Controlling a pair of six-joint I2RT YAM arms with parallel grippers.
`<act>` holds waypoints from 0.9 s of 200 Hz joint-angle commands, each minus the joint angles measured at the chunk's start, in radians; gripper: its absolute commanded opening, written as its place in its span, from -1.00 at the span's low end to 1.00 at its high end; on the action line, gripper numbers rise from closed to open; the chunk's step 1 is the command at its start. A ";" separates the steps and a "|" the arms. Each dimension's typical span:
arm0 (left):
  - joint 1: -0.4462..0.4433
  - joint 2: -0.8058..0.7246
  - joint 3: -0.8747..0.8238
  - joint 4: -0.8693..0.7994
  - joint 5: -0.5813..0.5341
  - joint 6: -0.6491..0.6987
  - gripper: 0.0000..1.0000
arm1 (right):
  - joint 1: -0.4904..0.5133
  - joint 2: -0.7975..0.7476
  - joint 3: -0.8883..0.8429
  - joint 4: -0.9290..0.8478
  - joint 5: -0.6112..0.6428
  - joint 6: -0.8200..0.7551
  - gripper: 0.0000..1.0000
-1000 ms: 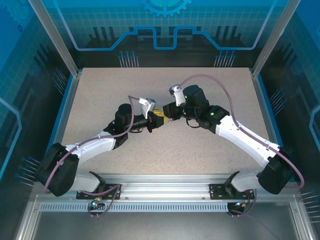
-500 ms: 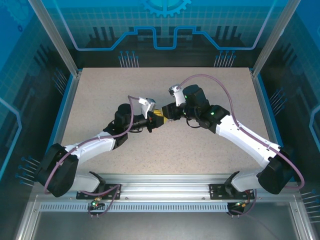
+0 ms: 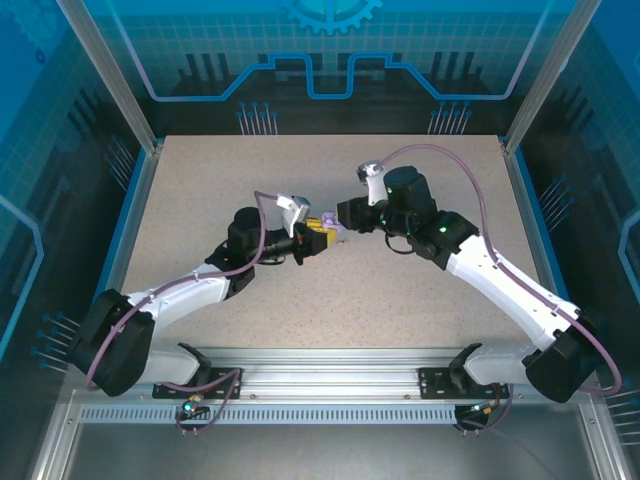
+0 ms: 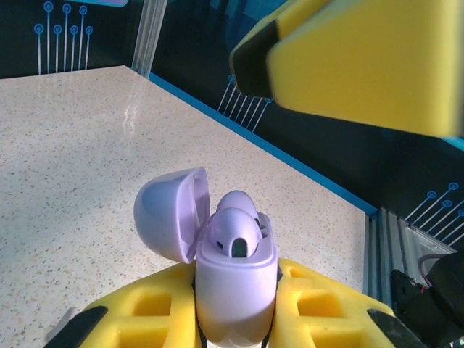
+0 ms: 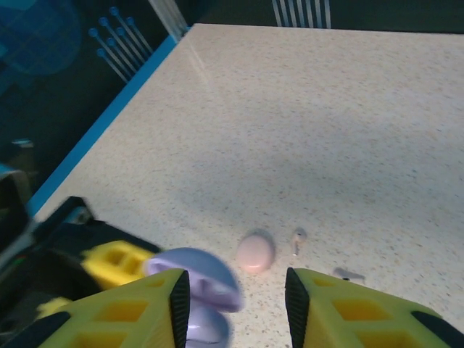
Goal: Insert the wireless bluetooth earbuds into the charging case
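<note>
Your purple charging case (image 4: pixel 235 290) stands open, purple earbuds (image 4: pixel 233 230) seated inside; two pale buds (image 5: pixel 298 238) lie near the closed pink case (image 5: pixel 255 252).

A speckled beige bench (image 3: pixel 200 180) spans the enclosure, edged by a blue strip (image 3: pixel 123 235); glossy blue walls (image 3: pixel 320 50) printed with circuit lines and a gear motif rise behind and at both sides; slanted aluminium posts (image 3: pixel 105 70) frame the corners; a metal rail (image 3: pixel 330 362) runs along the near edge; soft light glints off the bench.
</note>
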 commanded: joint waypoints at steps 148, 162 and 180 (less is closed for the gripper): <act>-0.022 -0.003 0.054 0.033 0.145 -0.008 -0.86 | -0.118 -0.006 -0.082 0.059 -0.340 -0.018 -0.25; -0.021 0.004 0.059 0.021 0.133 -0.011 -0.86 | -0.117 -0.016 -0.085 0.063 -0.343 -0.020 -0.26; -0.022 0.009 0.064 0.009 0.116 -0.015 -0.86 | -0.116 -0.026 -0.087 0.064 -0.345 -0.027 -0.26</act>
